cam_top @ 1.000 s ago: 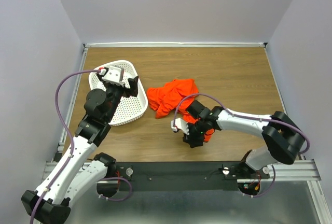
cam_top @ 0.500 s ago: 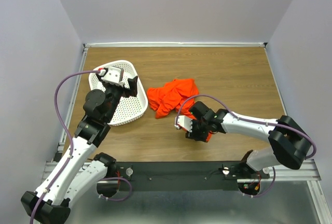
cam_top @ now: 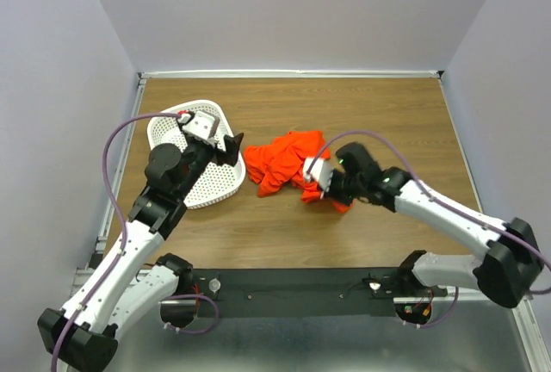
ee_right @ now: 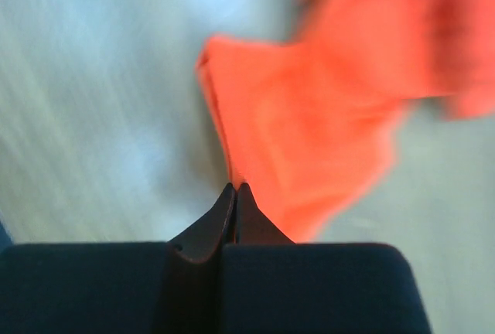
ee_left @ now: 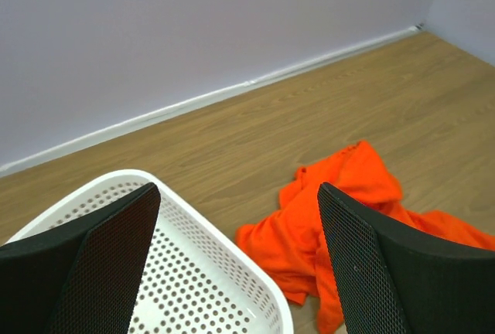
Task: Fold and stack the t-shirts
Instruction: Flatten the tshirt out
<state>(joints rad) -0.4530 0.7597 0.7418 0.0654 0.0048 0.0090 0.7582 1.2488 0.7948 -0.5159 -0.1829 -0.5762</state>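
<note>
**Right jaws nipped on a shirt edge, left jaws wide and empty**

The right gripper (ee_right: 236, 189) has its jaws pressed together to a point. An edge of the orange shirt (cam_top: 282, 158) runs straight up from the tips. The wrist view is blurred, but the cloth looks pinched between them. The rest of the shirt spreads ahead of those jaws and to their right, crumpled in a loose heap on the table (cam_top: 387, 114).

The left gripper (ee_left: 237, 191) holds nothing, and its jaws stand as wide as they go. The basket (ee_left: 178, 287) lies under its left jaw and the shirt lies ahead, below its right jaw. Neither touches the gripper.

The shirt should handle as light, thin and entirely limp. It will drape, drag and bunch rather than keep any shape, and there is nothing about it to break. A pinch on a single layer at a hem may slip if pulled hard, or may lift only that layer while the heap trails behind.

The better holds are seams and corners such as the shoulders, sleeve ends or bottom hem. There the cloth is doubled and gives the jaws more to bite. A second hold by the left jaws, well apart from the right pinch, would probably be needed to spread it flat before any fold.
</note>
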